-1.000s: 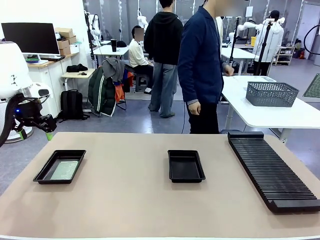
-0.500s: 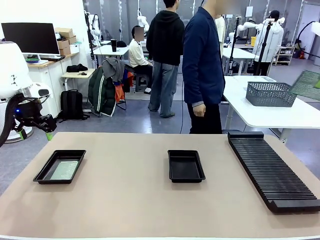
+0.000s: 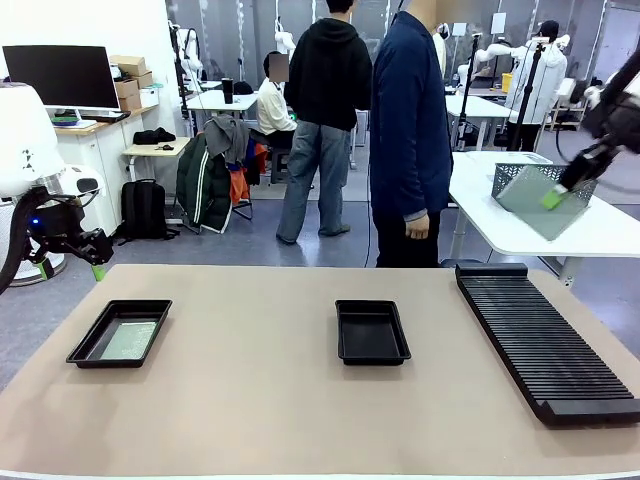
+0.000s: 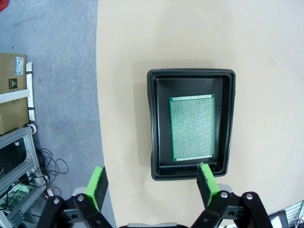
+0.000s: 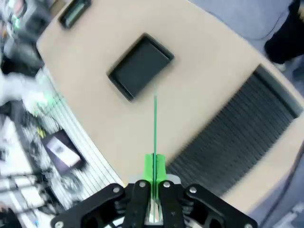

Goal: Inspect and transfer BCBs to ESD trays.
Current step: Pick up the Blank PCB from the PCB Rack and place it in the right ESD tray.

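Over the last second my right jaws have swung down into the upper right of the front view, pressed together on the edge of a thin pale-green rectangular circuit board [image 3: 530,208]. It is held tilted, high over the right side of the beige table [image 3: 260,420], near the long black ribbed rack [image 3: 545,340]. From my right wrist it is an edge-on green line. My left jaws have not moved. They are spread wide and empty, up beside the shallow black plastic tray [image 4: 152,123], where a second pale-green board [image 4: 192,128] lies flat. The middle black tray [image 3: 372,335] is bare, so I judge the lifted board is up for inspection and bound there.
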Available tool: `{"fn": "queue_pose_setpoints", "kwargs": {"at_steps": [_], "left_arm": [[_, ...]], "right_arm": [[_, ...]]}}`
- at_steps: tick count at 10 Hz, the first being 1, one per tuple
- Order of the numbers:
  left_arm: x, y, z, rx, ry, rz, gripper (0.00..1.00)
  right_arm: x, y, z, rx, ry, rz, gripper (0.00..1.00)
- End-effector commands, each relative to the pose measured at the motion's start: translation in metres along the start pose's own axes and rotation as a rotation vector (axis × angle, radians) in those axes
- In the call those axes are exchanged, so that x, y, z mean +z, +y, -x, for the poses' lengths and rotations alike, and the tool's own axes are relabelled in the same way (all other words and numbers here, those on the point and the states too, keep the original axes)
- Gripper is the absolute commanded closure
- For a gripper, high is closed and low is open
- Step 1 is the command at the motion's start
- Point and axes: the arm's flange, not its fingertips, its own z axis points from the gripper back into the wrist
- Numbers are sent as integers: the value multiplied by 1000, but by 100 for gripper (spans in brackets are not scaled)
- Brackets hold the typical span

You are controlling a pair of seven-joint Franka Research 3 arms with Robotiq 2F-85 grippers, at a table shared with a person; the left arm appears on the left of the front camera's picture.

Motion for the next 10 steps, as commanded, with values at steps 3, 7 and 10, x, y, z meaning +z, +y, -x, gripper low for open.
{"fn": "queue_pose_setpoints", "kwargs": {"at_steps": [3, 7, 10], "left_arm": [[0, 1, 1, 1, 1, -1, 0], [0, 1, 1, 1, 1, -1, 0], [0, 1, 1, 1, 1, -1, 0]], "right_arm": [[-106, 41, 1, -342, -170, -157, 97], [-202, 72, -12, -510, -197, -252, 97], [-259, 60, -15, -576, -198, -297, 97]]}}
